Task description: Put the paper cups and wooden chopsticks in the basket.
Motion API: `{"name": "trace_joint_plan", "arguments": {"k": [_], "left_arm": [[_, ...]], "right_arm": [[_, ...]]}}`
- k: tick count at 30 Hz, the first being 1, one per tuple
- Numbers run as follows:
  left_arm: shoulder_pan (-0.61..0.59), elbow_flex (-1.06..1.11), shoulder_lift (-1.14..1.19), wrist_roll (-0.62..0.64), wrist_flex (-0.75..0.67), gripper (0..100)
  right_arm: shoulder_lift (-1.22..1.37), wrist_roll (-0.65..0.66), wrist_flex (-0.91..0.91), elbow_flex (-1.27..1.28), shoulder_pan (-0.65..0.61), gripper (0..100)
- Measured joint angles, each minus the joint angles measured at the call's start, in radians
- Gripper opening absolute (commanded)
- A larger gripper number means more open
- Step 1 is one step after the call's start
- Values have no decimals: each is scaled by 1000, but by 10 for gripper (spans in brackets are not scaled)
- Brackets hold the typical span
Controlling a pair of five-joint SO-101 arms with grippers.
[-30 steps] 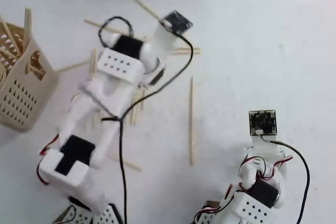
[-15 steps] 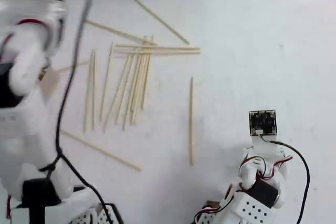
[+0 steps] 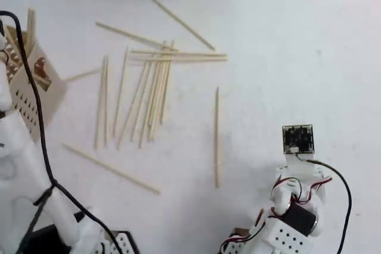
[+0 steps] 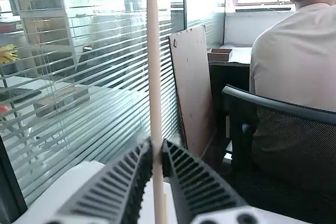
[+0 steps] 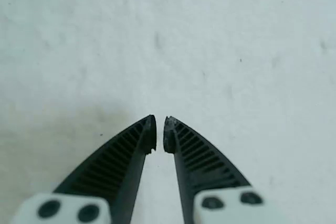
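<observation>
Right now the left pincer (image 4: 156, 148) is clamped on a slim, pale wooden chopstick (image 4: 153, 51) that stands upright between its ribbed black jaws. Beside that arm sits the cream perforated basket (image 3: 52, 84). Farther out, loose chopsticks (image 3: 149, 96) lie scattered on the white tabletop (image 3: 286, 57). The right pincer (image 5: 159, 131) is closed on nothing and points down at the tabletop.
</observation>
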Motion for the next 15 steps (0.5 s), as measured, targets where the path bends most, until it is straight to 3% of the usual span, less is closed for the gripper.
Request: {"name": "trace_joint_plan", "arguments": {"k": [6,15], "left_arm": [[-2,153,0,-48,-166,22],[-26,315,0,-117,-305,24]], "right_arm": [[0,0,0,0,0,45],[0,0,0,0,0,45]]}}
